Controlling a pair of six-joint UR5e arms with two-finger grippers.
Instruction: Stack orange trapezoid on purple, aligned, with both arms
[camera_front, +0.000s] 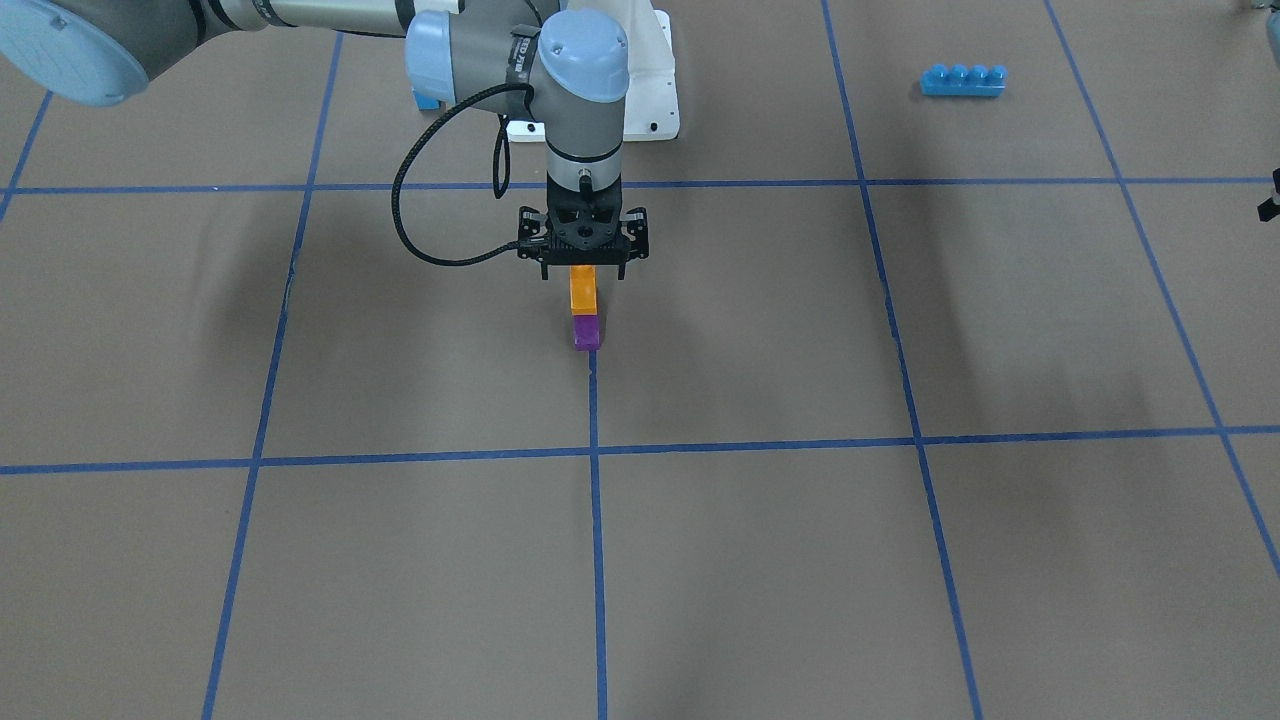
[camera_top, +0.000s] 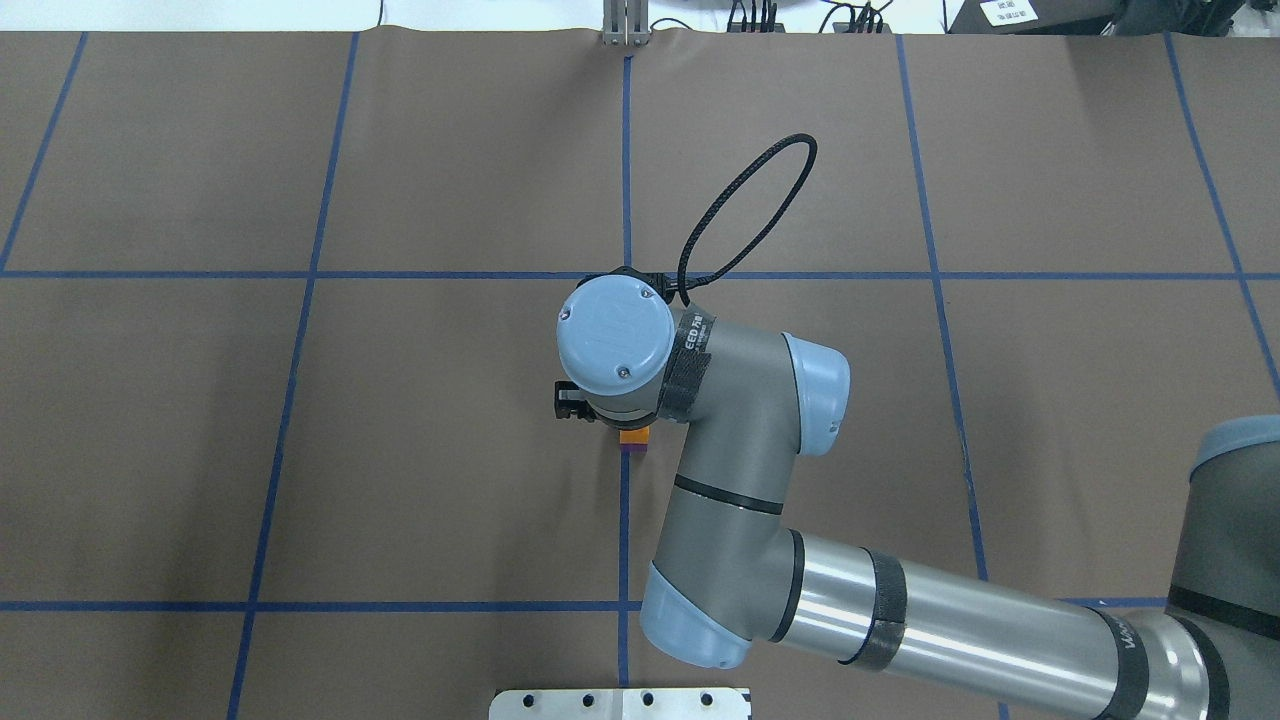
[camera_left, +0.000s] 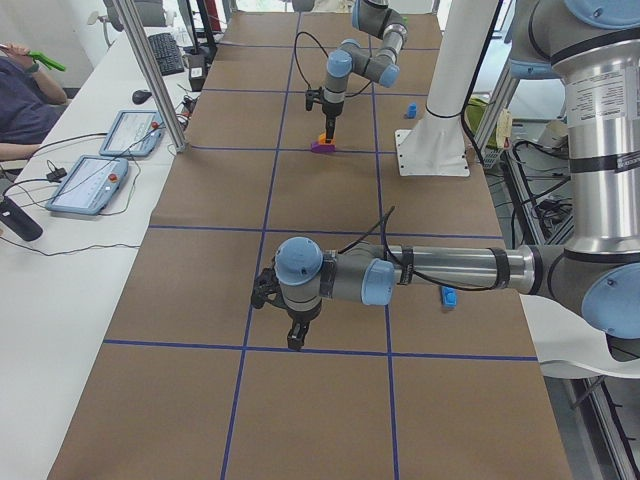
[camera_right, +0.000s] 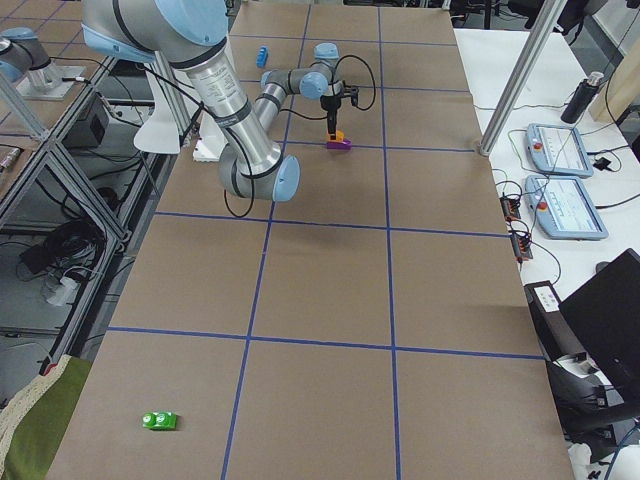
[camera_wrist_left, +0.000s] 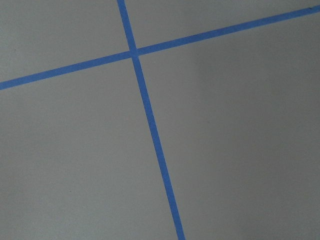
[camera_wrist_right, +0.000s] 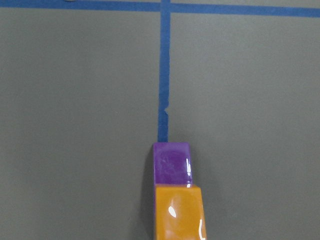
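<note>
Right now the orange trapezoid (camera_front: 582, 290) sits directly under my right gripper (camera_front: 584, 270), on top of the purple (camera_front: 587, 333). Both are near the middle of the table (camera_front: 760, 560), at the end of a blue tape line (camera_front: 596, 420). From the front camera the two colours meet with no gap I can make out, though I can't confirm the stud is pressed home.

The orange block's long axis runs along that tape line, toward and away from the robot's base, and the jaws straddle its narrow width. In the right wrist view the purple (camera_wrist_right: 172, 164) pokes out past the far end of the orange (camera_wrist_right: 179, 212). The orange edge also looks shifted slightly to one side. I'd judge the alignment needs checking, though some of that could be the camera's slant.

As for the jaws, the black tips in the front view stand apart on either side of the orange block's top. Table shows between each tip and the plastic, so I read them as parted and not pinching anything.

My left gripper (camera_left: 294, 335) hangs over bare table well away from the stack, so the right arm is far the nearer. It shows only in the side camera, and it is open
</note>
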